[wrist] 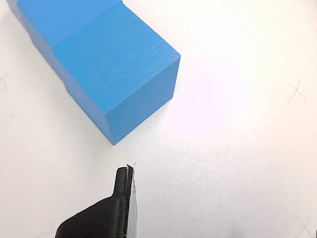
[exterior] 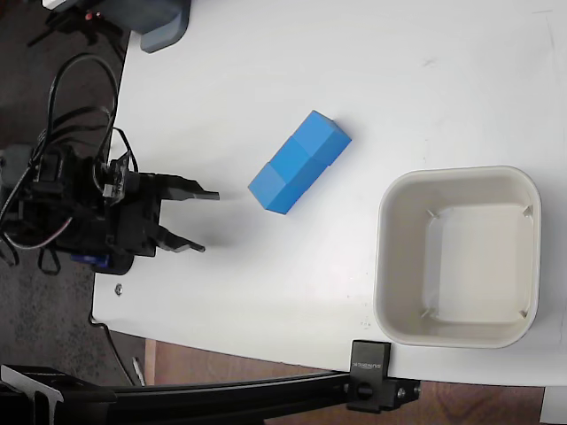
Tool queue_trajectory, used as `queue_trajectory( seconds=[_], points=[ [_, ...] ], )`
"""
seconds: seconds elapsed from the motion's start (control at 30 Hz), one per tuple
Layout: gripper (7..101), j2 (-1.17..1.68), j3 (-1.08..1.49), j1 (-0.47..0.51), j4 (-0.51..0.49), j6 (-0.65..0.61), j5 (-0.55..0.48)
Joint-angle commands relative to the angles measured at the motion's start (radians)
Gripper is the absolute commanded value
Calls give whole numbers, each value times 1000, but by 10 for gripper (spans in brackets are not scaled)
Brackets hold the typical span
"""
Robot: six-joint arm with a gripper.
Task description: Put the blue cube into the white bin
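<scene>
Spanning the fixed view, the white table [exterior: 266,71] carries the empty white bin [exterior: 458,257] at right, then three touching blue cubes [exterior: 299,162] mid-table, then the gripper [exterior: 204,221], jaws spread, left of them; the wrist view shows only one black fingertip [wrist: 121,191] just short of the nearest blue cube [wrist: 119,74]

Bare white table [exterior: 266,292] lies open between my black two-finger gripper [exterior: 208,221], jaws spread, and three bright-blue cubes [exterior: 299,162] touching in a row; off-white square plastic bin [exterior: 387,266] unobstructed beyond.
</scene>
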Motion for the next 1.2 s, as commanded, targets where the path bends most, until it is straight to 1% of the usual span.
queue_trajectory(
  seconds=[0.03, 0.27, 0.53, 0.73, 0.87, 0.9, 0.97, 1.07, 1.13, 1.2],
  points=[
    [1003, 21, -51, 3, -20, 0, -2],
    [1003, 21, -51, 3, -20, 3, 0],
    [1003, 21, -51, 9, -20, -14, -31],
    [1005, 21, -54, 44, -15, -40, -92],
    [1005, 12, -107, 112, -3, -67, -186],
    [1005, -12, -143, 120, 9, -80, -196],
    [1005, -123, -264, 117, 64, -107, -184],
    [1005, -296, -446, 118, 114, -156, -187],
    [997, -411, -569, 138, 175, -195, -207],
    [992, -517, -689, 169, 259, -256, -245]
  ],
)
